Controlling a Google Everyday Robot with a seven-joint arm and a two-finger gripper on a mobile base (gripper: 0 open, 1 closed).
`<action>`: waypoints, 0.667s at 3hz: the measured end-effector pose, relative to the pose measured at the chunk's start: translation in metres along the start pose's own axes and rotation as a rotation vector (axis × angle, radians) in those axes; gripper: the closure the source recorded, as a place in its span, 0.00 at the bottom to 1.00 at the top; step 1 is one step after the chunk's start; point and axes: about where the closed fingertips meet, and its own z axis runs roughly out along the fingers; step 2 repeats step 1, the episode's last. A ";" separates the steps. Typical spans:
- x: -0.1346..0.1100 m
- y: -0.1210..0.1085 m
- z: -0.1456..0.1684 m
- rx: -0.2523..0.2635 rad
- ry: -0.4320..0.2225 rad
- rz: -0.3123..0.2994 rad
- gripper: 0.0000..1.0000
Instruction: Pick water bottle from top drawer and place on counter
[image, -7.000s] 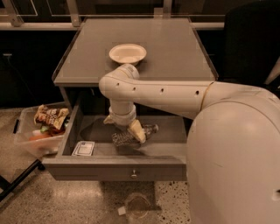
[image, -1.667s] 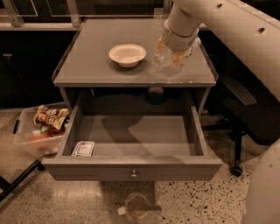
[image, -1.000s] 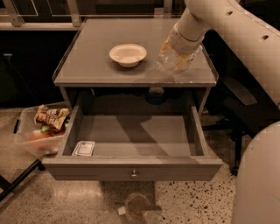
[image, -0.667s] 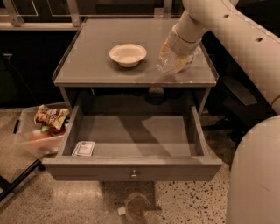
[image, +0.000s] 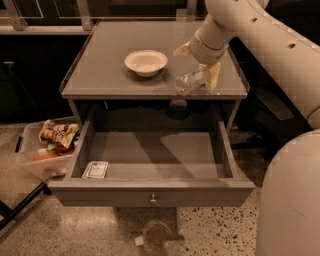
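The water bottle (image: 189, 82) lies on the counter (image: 105, 70), near right, out of the top drawer (image: 150, 189). My gripper (image: 197, 62) hangs wide over it, so I judge only withdrawal is left.

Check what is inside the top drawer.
A small white packet shows in the top drawer, front left, and a dark round object at its shadowed back. The gripper is over the water bottle on the counter.

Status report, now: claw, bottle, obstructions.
Claw open, above right side of counter. Water bottle lying on counter near front edge, just below claw. Top drawer open; white bowl apart from bottle.
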 end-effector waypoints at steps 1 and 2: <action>0.000 0.000 0.000 0.000 0.000 0.000 0.00; 0.000 0.000 0.000 0.000 0.000 0.000 0.00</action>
